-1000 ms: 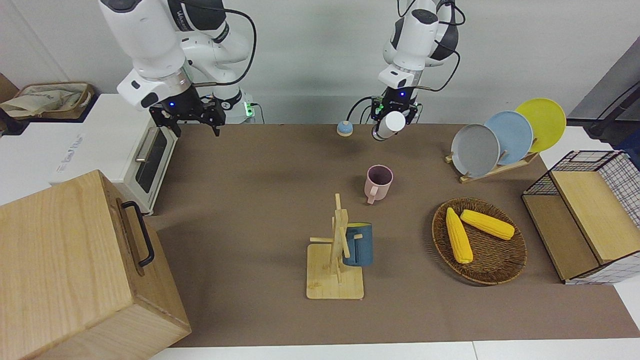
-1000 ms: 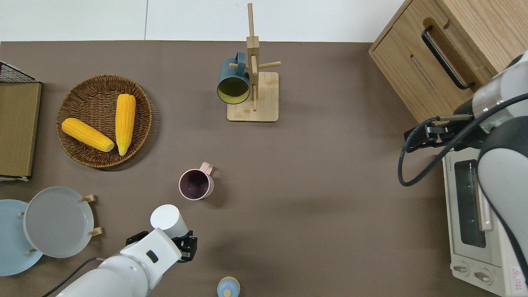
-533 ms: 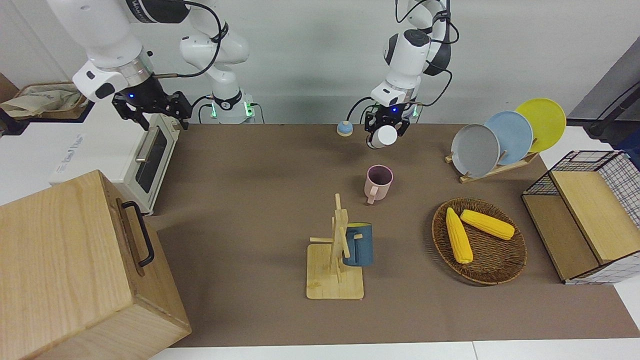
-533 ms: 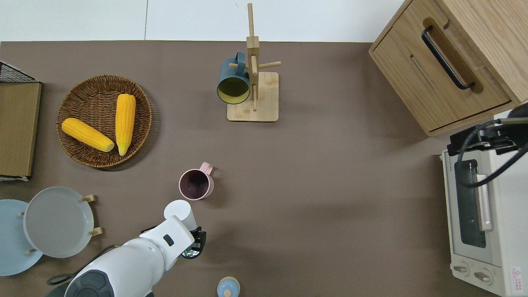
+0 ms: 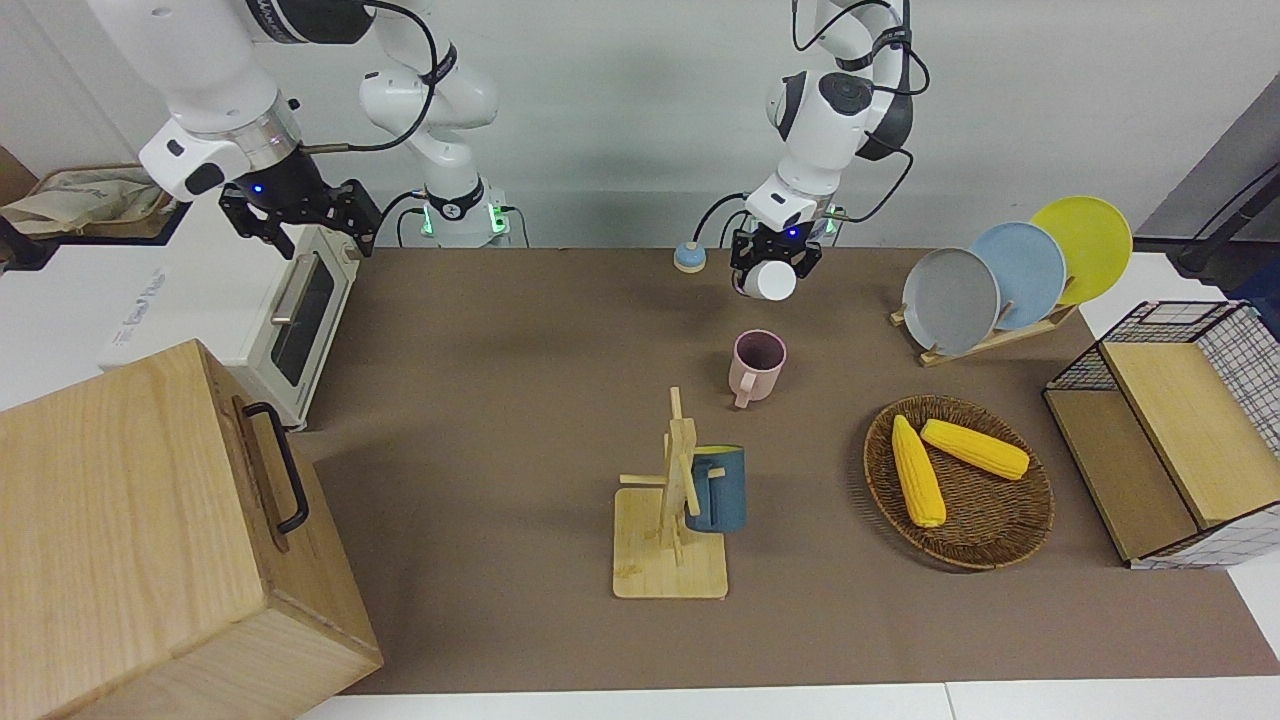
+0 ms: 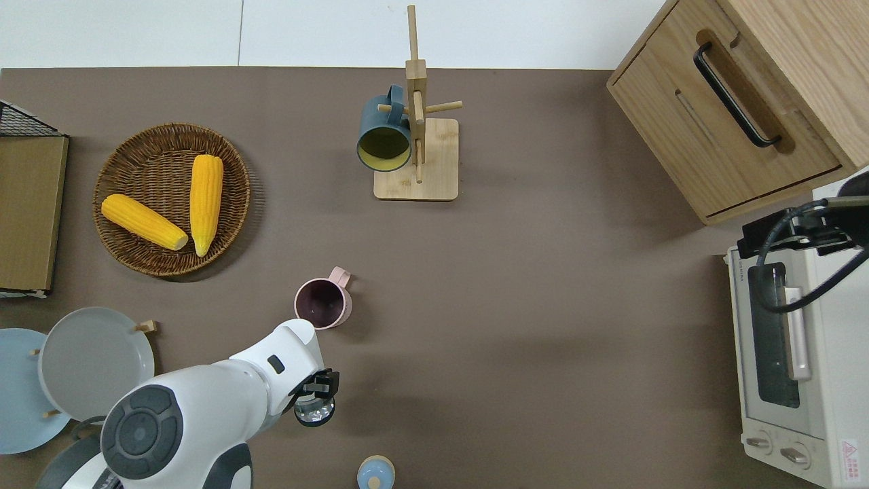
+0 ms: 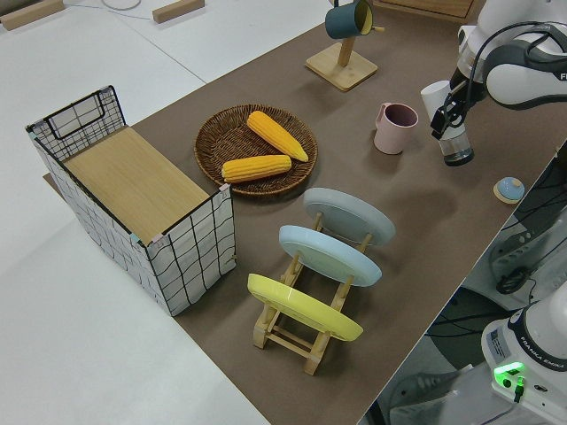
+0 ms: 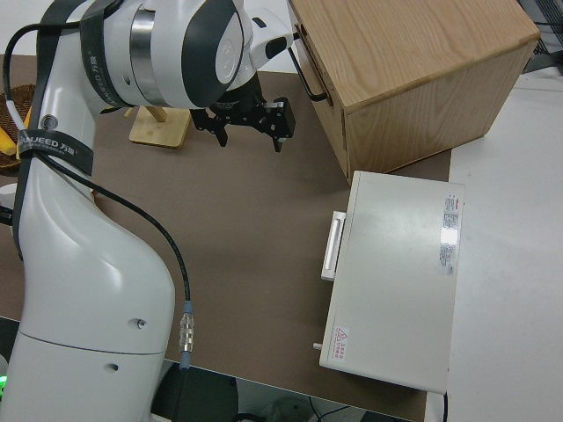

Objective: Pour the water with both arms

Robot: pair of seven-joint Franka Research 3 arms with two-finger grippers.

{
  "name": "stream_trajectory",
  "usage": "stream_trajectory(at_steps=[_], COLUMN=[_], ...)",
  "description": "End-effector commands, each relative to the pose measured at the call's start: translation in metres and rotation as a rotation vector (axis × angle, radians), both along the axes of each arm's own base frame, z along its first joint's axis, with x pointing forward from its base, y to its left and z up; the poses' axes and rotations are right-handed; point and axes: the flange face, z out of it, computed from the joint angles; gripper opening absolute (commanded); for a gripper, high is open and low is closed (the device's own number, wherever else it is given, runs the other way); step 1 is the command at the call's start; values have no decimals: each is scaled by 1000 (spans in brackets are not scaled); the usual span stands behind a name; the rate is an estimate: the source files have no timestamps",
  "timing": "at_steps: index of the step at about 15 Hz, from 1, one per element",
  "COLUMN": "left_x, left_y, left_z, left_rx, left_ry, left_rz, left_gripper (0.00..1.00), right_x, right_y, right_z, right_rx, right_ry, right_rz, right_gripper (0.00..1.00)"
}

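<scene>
My left gripper (image 5: pixel 772 262) is shut on a small bottle (image 7: pixel 447 124) with one white end and one clear end. It holds the bottle tilted in the air, over the mat just nearer to the robots than the pink mug (image 6: pixel 320 303). The white end points toward the mug (image 7: pixel 392 128), which stands upright with nothing visible inside. In the overhead view the arm hides most of the bottle and only its clear end (image 6: pixel 313 411) shows. My right gripper (image 5: pixel 312 235) hangs open and empty over the white toaster oven (image 6: pixel 787 353).
A small blue cap (image 6: pixel 375 473) lies near the robots' edge. A wooden mug tree (image 5: pixel 672 520) carries a blue mug (image 5: pixel 718 488). A wicker basket (image 5: pixel 990 540) holds two corn cobs. A plate rack (image 5: pixel 985 340), a wire crate (image 5: pixel 1240 345) and a wooden cabinet (image 5: pixel 150 540) stand around.
My left arm turned its wrist and carried the bottle closer to the pink mug. My right gripper shifted a little sideways.
</scene>
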Motion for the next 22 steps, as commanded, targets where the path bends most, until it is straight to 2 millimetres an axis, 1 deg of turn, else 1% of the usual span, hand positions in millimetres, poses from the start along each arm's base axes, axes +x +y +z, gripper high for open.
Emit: stream_trajectory(at_steps=[1,4,7,22], left_x=[21,37,45,45], left_y=[-7,-15,-17,-16], left_z=[6,6,0,0], left_rx=[10,41,84,85], left_ry=[83,148,215,229], left_rz=[14,18,3,4], left_gripper=[0,0,0,0], right_x=[-6,-6,-6,-6], right_y=[-1,1,3,3], right_z=[2,2,2,2], right_rx=[13,14,14,14], right_ry=[-3,-3,-3,-3], right_rz=[16,19,23,23], right_gripper=[994,994,994,994])
